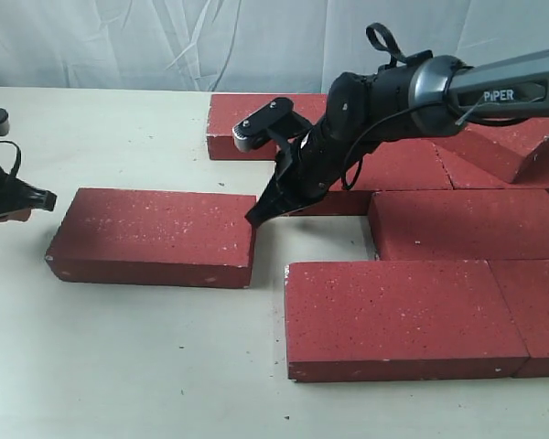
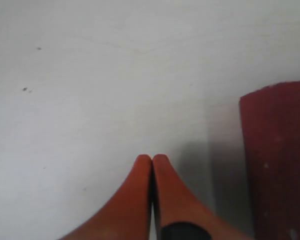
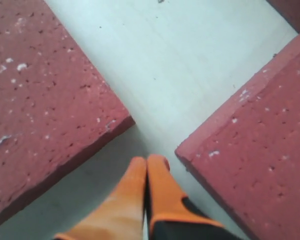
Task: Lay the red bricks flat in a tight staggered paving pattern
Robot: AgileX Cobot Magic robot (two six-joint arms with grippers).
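Where the pale tabletop (image 1: 146, 366) carries them, the red bricks (image 1: 393, 315) lie flat in staggered rows at the right, one resting askew at the far right; a single brick (image 1: 156, 233) lies apart at the left. Right end effector (image 1: 256, 218): fingers pressed together, empty, tip down in the gap beside that brick's far corner. Left end effector (image 2: 151, 161): fingers together, empty, over bare tabletop near its other end.

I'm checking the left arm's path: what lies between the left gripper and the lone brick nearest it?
Only bare table separates the left gripper from the lone brick; the left wrist view and exterior view both show it.
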